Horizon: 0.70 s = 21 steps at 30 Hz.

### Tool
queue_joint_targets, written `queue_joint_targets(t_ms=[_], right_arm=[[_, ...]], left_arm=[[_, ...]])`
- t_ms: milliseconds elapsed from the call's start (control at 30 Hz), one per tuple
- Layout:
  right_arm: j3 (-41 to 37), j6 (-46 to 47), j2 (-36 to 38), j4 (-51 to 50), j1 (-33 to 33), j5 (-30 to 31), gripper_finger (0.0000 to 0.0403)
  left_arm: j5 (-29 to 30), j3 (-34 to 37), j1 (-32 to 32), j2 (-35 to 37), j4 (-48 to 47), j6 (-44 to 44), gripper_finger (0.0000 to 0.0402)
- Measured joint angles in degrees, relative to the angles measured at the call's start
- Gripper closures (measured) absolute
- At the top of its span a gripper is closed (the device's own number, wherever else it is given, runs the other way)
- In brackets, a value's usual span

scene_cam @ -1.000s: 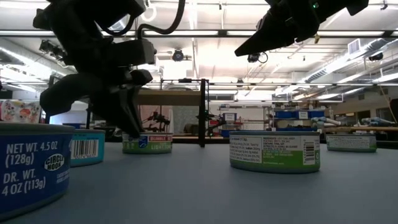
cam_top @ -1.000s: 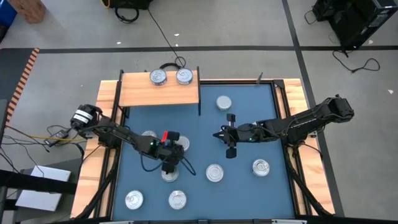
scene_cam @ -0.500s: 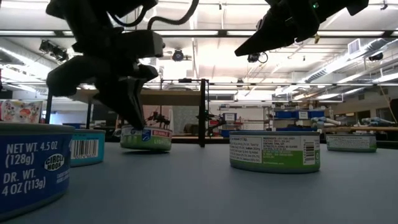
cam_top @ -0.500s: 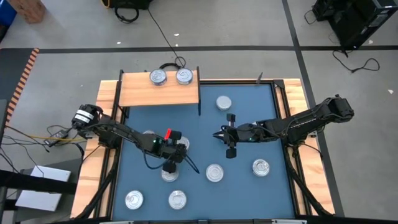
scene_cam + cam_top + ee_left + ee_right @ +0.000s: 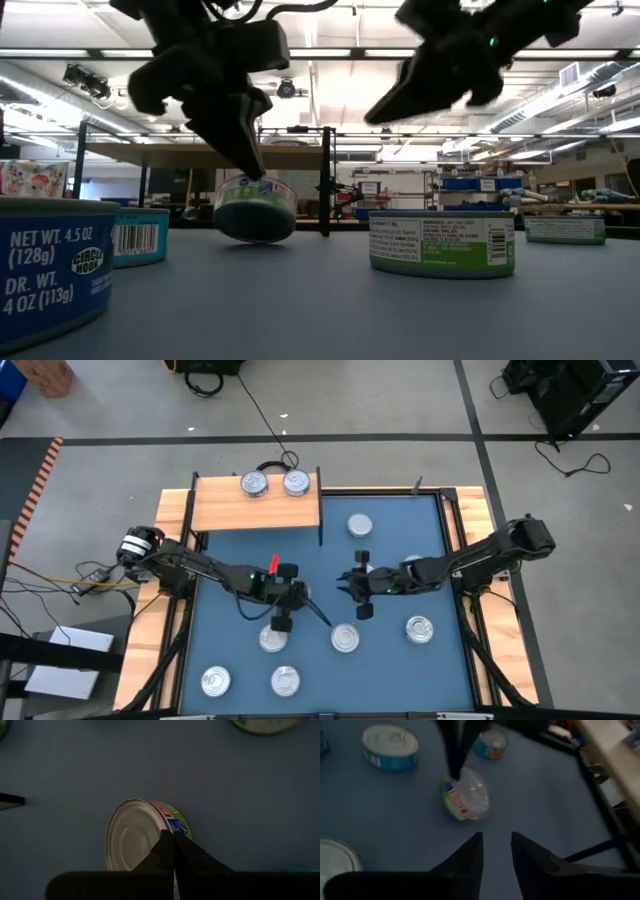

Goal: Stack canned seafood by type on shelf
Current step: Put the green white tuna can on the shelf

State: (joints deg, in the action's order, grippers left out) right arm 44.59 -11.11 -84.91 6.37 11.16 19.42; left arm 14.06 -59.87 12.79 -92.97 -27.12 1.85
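Note:
My left gripper point(image 5: 282, 622) is shut on a green-labelled tin of canned seafood point(image 5: 255, 210), just above the blue tabletop near its middle. My right gripper point(image 5: 496, 845) hovers to the right of that tin point(image 5: 465, 795), open, with nothing between its fingers. The light wooden shelf point(image 5: 230, 510) stands at the table's far left corner, and two silvery-lidded tins point(image 5: 254, 483) point(image 5: 295, 482) rest flat on its far edge. My left gripper pinches the tin's upper rim point(image 5: 167, 826) between its two fingertips, at the edge where the lid meets the green label. The fingers point(image 5: 240, 140) slant down onto it from above. The tin hangs tilted below them, its dark underside showing, seemingly clear of the table.
Loose tins stand on the tabletop: one at the far middle point(image 5: 360, 525), two near the right gripper point(image 5: 345, 638) point(image 5: 420, 628), two at the near left point(image 5: 215, 680) point(image 5: 286, 680), and one under the left arm point(image 5: 238, 575). Wooden rails point(image 5: 480, 510) border the table.
My left gripper has risen and shifted a little toward the table's right, taking the tin with it. The tin stood flat on the table and now hangs tipped. My right gripper has sunk lower and moved toward the left, nearer the tin.

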Motion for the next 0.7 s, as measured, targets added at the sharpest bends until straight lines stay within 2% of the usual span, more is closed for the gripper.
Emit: queue_joint_targets(t_ms=[300, 533, 700], right_arm=[[0.7, -5.3, -11.4, 13.0, 0.8, 0.0, 0.0216], [6.3, -10.4, -18.4, 13.3, 0.8, 4.4, 0.0167], [9.8, -13.4, -23.2, 13.4, 0.3, 4.7, 0.0146]], left_arm=[[-1.3, -0.3, -3.1, 0.0, 0.0, 3.0, 0.0401], [-1.3, -0.3, -4.7, 0.1, 1.3, 3.6, 0.0401], [-1.3, -0.3, -5.3, 1.0, 2.1, 3.7, 0.0401]])
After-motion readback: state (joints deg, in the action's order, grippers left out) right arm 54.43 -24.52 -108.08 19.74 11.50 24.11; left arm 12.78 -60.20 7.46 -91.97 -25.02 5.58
